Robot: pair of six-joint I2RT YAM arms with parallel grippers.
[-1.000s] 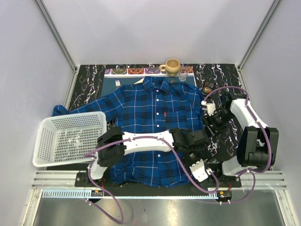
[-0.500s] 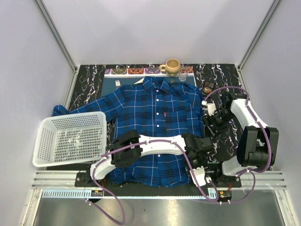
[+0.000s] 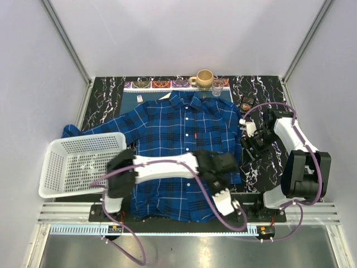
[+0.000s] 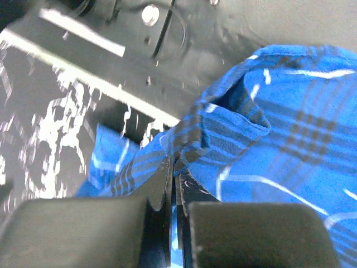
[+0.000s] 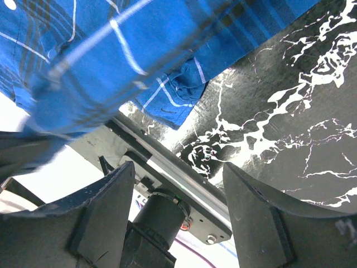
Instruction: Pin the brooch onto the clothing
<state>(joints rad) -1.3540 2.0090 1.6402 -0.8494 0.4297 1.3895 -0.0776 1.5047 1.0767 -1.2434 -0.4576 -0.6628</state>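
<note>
Top view: the shirt (image 3: pixel 173 128) lies spread front-up on the dark marbled table (image 3: pixel 106 95), with its collar toward the far side. I have the left gripper (image 4: pixel 174 192) drawn almost closed on a fold at the shirt's near edge, on the side toward the right arm. The left wrist view shows blue plaid cloth pinched in the thin slit between the fingers (image 4: pixel 83 229). The right gripper (image 5: pixel 178 184) is spread wide over bare table just beside the shirt's edge and carries nothing. The brooch (image 3: pixel 246 104) I take to be the small reddish-brown item on the table beyond the right arm, near the shirt's sleeve and apart from both grippers. It is too small to identify with certainty. Nothing shows fastened to the shirt front except its small red pocket tab (image 3: pixel 196 136). My judgement is that the task is at an early stage: the cloth is gripped, the brooch is not yet picked up, and the pinning is wholly left to do. A white basket (image 3: pixel 78 164) and a mug (image 3: pixel 204 78) stand away from the work.
</note>
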